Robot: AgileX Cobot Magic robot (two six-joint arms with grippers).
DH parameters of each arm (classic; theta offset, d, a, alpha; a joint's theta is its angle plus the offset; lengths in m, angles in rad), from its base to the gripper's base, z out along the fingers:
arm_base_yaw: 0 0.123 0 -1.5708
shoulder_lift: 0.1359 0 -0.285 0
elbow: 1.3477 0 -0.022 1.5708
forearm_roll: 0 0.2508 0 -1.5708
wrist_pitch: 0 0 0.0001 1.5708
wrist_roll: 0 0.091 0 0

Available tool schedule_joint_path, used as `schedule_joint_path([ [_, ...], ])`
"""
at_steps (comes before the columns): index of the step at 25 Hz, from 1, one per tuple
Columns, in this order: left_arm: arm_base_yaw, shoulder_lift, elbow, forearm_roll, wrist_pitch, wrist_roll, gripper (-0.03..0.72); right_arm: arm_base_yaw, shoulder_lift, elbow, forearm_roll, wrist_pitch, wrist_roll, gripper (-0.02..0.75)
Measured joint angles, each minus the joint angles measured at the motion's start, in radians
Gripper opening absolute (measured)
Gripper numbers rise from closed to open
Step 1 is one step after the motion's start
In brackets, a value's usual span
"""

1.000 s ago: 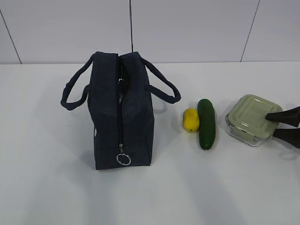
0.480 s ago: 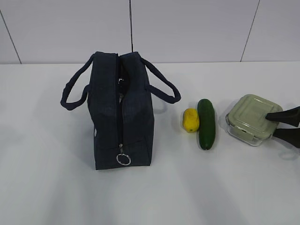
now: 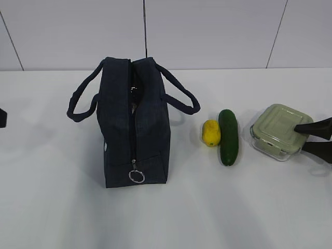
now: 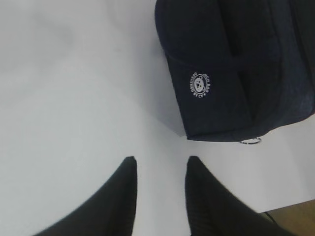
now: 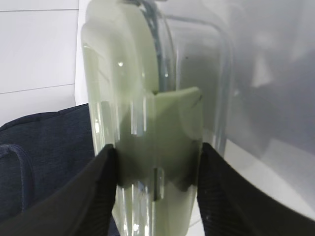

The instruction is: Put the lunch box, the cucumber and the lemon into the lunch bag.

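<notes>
1. The lunch bag (image 3: 134, 124) is set upright on the white desk (image 3: 218, 207), left of the middle in the exterior view, with its two loop handles (image 3: 179, 96) fallen out to either side.
2. Its top zipper is seen drawn open along most of the bag's length, and the silver ring pull (image 3: 136, 176) hangs at the near end.
3. A small round white logo (image 4: 199, 86) is shown on the bag's side wall in the left wrist view.
4. The lemon (image 3: 211, 133) is laid on the desk to the right of the bag, and the cucumber (image 3: 228, 137) lies just beside it on its right, lengthwise toward the camera; whether the two touch cannot be told.
5. The lunch box (image 3: 277, 132) is found further right, apart from the cucumber, with its sage-green lid clipped on.
6. The right hand (image 3: 305, 137) is closed on the lunch box: one finger is pressed on the lid and the other against the glass underside, as the right wrist view shows. The box appears slightly tilted.
7. The left hand (image 4: 160, 169) is held open above bare desk, close to the logo side of the bag, with nothing between its fingers; only a dark sliver of it is caught at the left edge of the exterior view.
</notes>
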Motion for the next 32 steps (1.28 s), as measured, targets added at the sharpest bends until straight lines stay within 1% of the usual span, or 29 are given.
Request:
schedule_joint_path([
  [3, 0.0, 0.095, -0.051, -0.098, -0.003, 0.074, 0.24, 0.0, 0.0, 0.0, 0.0, 0.0, 0.002, 0.369],
  [7, 0.0, 0.198, -0.152, -0.221, -0.008, 0.154, 0.241, 0.0, 0.0, 0.0, 0.002, 0.0, 0.002, 0.369],
  [14, 0.0, 0.347, -0.308, -0.276, 0.011, 0.196, 0.244, 0.0, 0.0, 0.0, 0.002, 0.0, 0.002, 0.369],
  [16, 0.0, 0.387, -0.326, -0.315, 0.018, 0.222, 0.255, 0.0, 0.0, 0.0, 0.002, 0.0, 0.002, 0.369],
  [21, 0.0, 0.469, -0.361, -0.45, 0.027, 0.291, 0.328, 0.0, 0.0, 0.0, 0.003, 0.0, 0.002, 0.369],
  [25, -0.007, 0.526, -0.383, -0.55, 0.036, 0.348, 0.342, 0.0, 0.0, 0.0, 0.004, 0.0, 0.002, 0.368],
  [32, -0.057, 0.591, -0.403, -0.566, 0.019, 0.378, 0.342, 0.0, 0.0, 0.0, 0.004, 0.0, 0.002, 0.368],
])
